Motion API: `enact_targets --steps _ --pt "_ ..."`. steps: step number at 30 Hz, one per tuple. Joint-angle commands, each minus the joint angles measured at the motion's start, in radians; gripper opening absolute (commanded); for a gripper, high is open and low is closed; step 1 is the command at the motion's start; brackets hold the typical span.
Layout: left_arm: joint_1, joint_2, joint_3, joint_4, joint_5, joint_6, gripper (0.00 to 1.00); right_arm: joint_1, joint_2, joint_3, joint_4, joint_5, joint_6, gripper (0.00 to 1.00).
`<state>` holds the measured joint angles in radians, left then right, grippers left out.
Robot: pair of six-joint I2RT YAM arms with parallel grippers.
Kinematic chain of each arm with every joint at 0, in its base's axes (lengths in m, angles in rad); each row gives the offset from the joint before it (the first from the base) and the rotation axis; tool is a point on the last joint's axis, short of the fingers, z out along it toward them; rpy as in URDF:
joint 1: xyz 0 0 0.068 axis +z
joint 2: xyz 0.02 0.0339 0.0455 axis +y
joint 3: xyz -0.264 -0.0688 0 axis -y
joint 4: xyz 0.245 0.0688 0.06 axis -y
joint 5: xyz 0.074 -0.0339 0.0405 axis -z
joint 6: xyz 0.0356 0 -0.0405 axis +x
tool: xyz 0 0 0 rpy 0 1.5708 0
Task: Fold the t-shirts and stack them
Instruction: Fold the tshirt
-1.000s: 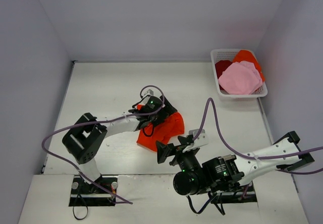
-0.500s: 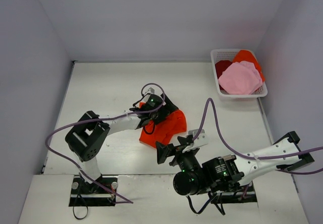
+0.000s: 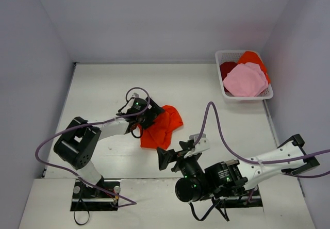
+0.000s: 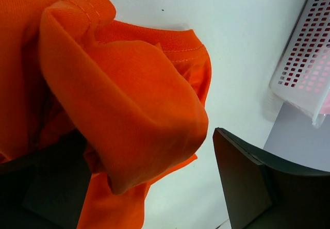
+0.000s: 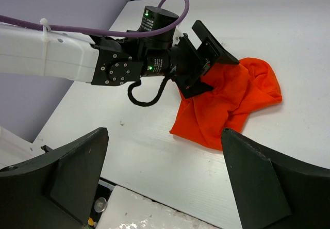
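Note:
A bright orange-red t-shirt [image 3: 164, 126] lies crumpled on the white table, left of the middle. My left gripper [image 3: 148, 116] is at the shirt's left edge, low over it. In the left wrist view a thick fold of the t-shirt [image 4: 129, 105] bulges between the wide-open jaws of the left gripper [image 4: 154, 187]. The fold rests against the left finger and stays clear of the right one. My right gripper [image 3: 180, 151] hovers open near the table's front, and the t-shirt [image 5: 232, 102] lies beyond its fingertips. More t-shirts sit in the basket: pink [image 3: 245, 80], dark red [image 3: 227, 68] and orange [image 3: 252, 59].
The white lattice basket [image 3: 223, 91] stands at the back right corner, and its wall [image 4: 309, 59] shows in the left wrist view. Grey walls close the table on three sides. A purple cable [image 3: 216, 123] loops over the table from the right arm.
My left gripper has swung to the left, and the orange-red t-shirt has shifted and bunched up with it. The right arm has drifted slightly left.

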<state>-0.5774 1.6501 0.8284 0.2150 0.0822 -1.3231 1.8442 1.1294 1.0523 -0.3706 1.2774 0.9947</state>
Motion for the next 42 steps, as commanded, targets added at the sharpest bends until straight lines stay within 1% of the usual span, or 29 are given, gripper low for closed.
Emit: enact_targets --steps 1,7,11,16,20,22,24,27,31,32,34,42 --pt "0.016 -0.032 0.003 -0.014 -0.006 0.024 0.86 0.013 0.020 0.054 0.024 0.046 0.004 0.87" --pt "0.030 -0.050 0.017 -0.017 0.007 0.024 0.86 0.018 0.026 0.058 0.022 0.053 0.002 0.87" --pt "0.030 -0.079 0.098 -0.084 0.010 0.036 0.86 0.018 0.026 0.051 0.022 0.060 0.002 0.88" --pt "0.024 -0.171 0.114 -0.126 -0.004 0.051 0.86 0.016 0.015 0.045 0.022 0.051 -0.004 0.88" --pt "0.025 -0.257 0.115 -0.201 -0.048 0.085 0.86 0.016 -0.003 0.040 0.021 0.054 -0.008 0.89" --pt "0.027 -0.295 0.117 -0.213 -0.061 0.091 0.86 0.016 -0.011 0.041 0.019 0.060 -0.018 0.89" --pt "0.027 -0.326 0.115 -0.245 -0.067 0.087 0.86 0.016 -0.016 0.040 0.021 0.062 -0.024 0.89" --pt "0.018 -0.342 0.106 -0.240 -0.062 0.067 0.86 0.016 -0.017 0.038 0.022 0.065 -0.022 0.89" --pt "-0.016 -0.322 0.097 -0.232 -0.067 0.039 0.86 0.016 -0.010 0.037 0.022 0.071 -0.018 0.89" --pt "-0.024 -0.314 0.094 -0.194 -0.070 0.033 0.86 0.016 -0.008 0.038 0.021 0.071 -0.018 0.89" --pt "-0.050 -0.290 0.087 -0.168 -0.071 0.018 0.86 0.016 -0.005 0.038 0.021 0.074 -0.018 0.89" --pt "-0.104 -0.182 0.124 -0.111 -0.075 -0.001 0.86 0.015 -0.020 0.018 0.021 0.063 -0.004 0.89"
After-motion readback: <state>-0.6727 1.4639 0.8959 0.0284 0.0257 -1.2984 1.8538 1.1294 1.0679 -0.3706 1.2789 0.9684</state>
